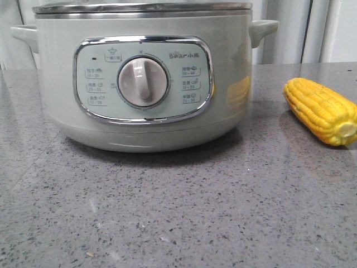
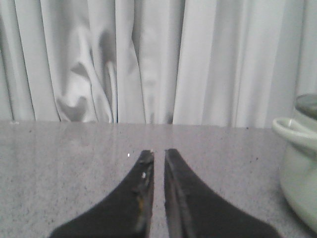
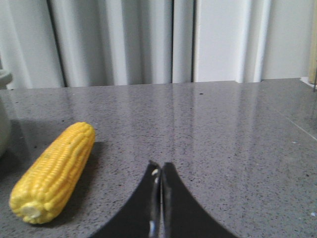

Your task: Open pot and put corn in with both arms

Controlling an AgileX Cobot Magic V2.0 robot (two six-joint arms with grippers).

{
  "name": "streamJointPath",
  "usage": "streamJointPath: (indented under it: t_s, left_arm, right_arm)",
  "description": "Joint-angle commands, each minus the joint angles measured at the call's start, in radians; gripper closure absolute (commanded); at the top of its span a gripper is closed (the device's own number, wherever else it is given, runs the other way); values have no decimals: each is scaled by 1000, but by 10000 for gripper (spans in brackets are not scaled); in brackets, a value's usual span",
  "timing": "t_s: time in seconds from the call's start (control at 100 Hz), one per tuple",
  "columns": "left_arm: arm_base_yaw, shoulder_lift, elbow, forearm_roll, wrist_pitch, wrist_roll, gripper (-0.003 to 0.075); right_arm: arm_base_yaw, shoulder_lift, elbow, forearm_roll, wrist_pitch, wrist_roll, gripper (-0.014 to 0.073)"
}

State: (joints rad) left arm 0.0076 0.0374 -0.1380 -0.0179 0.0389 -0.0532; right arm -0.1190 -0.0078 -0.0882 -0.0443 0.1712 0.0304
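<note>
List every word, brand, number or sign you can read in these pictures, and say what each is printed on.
"Bear", followed by small Chinese characters too blurred to read: on the control panel of the pot, above the dial.
Six small labels with number ranges around the dial: too small to read.
The corn and the table: no text.

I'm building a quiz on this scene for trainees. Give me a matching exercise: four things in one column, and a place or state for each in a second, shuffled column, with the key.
Column one:
1. the pot
2. the corn
3. the left gripper
4. the right gripper

Column two:
A. lying on its side on the grey counter
B. fingers touching, holding nothing
C. lid on, dial facing the front camera
D. fingers with a thin gap between them, facing the curtain

Pairs: 1-C, 2-A, 3-D, 4-B
</note>
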Motion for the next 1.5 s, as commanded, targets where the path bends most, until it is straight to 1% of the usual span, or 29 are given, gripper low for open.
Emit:
streamJointPath:
  t_s: [0.0, 0.12, 0.27, 0.43, 0.48, 0.5, 0.57, 0.6, 0.67, 0.72, 0.86, 0.96, 1.03, 1.12, 1.24, 1.36, 1.49]
  left_arm:
    - [-7, 76, -101, 0, -64, -1, 741]
    - [-7, 174, -182, 1, -70, -1, 741]
    - [-7, 278, -240, 1, -73, -1, 741]
    - [-7, 354, -244, 1, -166, -1, 733]
    - [-7, 370, -244, 1, -205, -1, 697]
    - [-7, 377, -244, 1, -221, -1, 672]
    - [-7, 398, -244, 1, -271, -1, 550]
    - [-7, 407, -244, 1, -290, -1, 479]
    - [-7, 430, -244, 1, -329, -1, 367]
    - [-7, 449, -244, 1, -347, -1, 334]
    - [-30, 505, -250, 1, -383, -1, 332]
    - [-92, 553, -275, 18, -390, -1, 332]
    - [-159, 599, -305, 54, -392, -1, 332]
    - [-262, 671, -351, 54, -392, -1, 332]
    - [-401, 774, -406, 54, -415, -1, 331]
    - [-523, 891, -461, 91, -460, -1, 331]
    - [-606, 1006, -522, 91, -498, -1, 331]
  right_arm:
    - [31, 53, -90, -12, -2, -6, 665]
    - [64, 153, -156, -7, 54, -6, 664]
    - [73, 294, -204, 68, 76, -6, 665]
    - [87, 424, -257, 70, 69, -6, 665]
    - [89, 455, -265, 70, 48, -6, 665]
    - [91, 467, -266, 70, 33, -6, 665]
    - [92, 499, -266, 72, -24, -4, 665]
    - [92, 511, -266, 74, -44, -4, 665]
    - [92, 536, -266, 76, -72, -4, 665]
    - [92, 549, -266, 79, -84, -4, 665]
    - [109, 563, -267, 83, -86, -4, 665]
    - [148, 571, -271, 81, -75, -4, 664]
    - [180, 589, -280, 81, -57, -4, 664]
    - [219, 626, -303, 81, -23, -4, 664]
    - [271, 675, -324, 81, -23, -4, 664]
    - [294, 713, -342, 81, -26, -4, 664]
    - [296, 729, -351, 81, -27, -4, 664]
